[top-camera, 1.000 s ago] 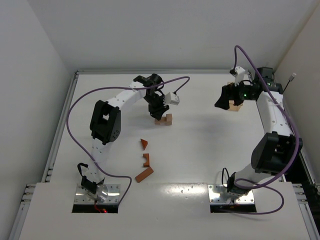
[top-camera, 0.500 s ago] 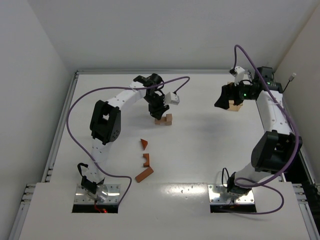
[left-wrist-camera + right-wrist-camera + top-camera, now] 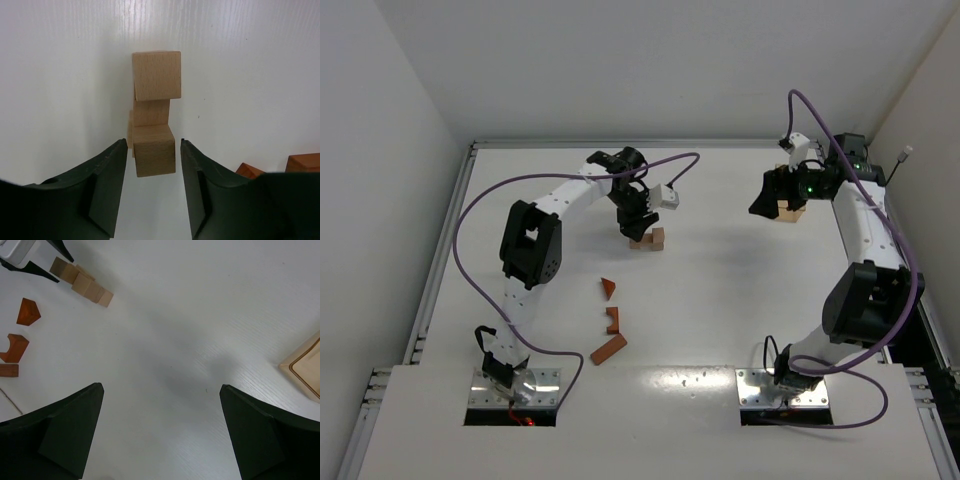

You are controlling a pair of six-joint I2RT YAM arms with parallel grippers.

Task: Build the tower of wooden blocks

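While the left gripper (image 3: 153, 143) straddles the near tan block (image 3: 154, 159) of the tower (image 3: 156, 75) at the table's (image 3: 740, 300) far middle — jaws apart, not touching it — the right gripper (image 3: 161, 385) hangs spread wide near the tray (image 3: 305, 367); red-brown blocks (image 3: 608, 288) lie nearer.

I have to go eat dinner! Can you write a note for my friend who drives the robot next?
Left end effector: open, one finger on each side of the tan blocks, not gripping.
Right end effector: open, empty, hovering near the tray.
Three reddish-brown pieces lie loose on the table, nearer the left arm's base.
Done: tan blocks grouped together.
Left: add the reddish-brown pieces on top.
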